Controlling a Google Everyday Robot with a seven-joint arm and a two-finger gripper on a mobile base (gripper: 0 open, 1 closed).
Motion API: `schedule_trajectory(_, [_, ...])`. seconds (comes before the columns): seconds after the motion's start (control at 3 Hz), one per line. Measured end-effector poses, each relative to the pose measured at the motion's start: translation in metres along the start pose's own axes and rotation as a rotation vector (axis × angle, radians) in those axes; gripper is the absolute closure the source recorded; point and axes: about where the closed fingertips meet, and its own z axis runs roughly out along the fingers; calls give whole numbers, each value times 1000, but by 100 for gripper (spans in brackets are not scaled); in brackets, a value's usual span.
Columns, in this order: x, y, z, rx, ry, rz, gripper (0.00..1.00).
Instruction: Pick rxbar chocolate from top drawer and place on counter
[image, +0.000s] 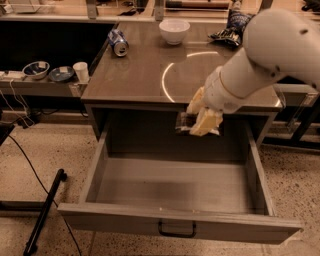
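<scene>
The top drawer stands pulled out, grey inside, with a black handle on its front panel. My gripper hangs above the drawer's back, just below the front edge of the counter. It is shut on the rxbar chocolate, a small dark bar whose end shows left of the pale fingers. The bar is lifted clear of the drawer floor. My white arm reaches in from the upper right and hides part of the counter.
On the counter stand a white bowl, a tipped blue can and a blue-and-black chip bag. A side shelf at left holds two bowls and a cup. A black pole lies on the floor.
</scene>
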Motion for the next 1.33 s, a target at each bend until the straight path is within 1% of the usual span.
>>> schedule_trajectory(0.33, [-6,-43,-22,-14,44,-9,100])
schedule_trajectory(0.67, [-31,-88,-29,-30,51,-27,100])
schedule_trajectory(1.0, [-54,-129,-31,-19,16,-15,100])
schedule_trajectory(1.33, [-75,-161,-30,-1,-46,22,100])
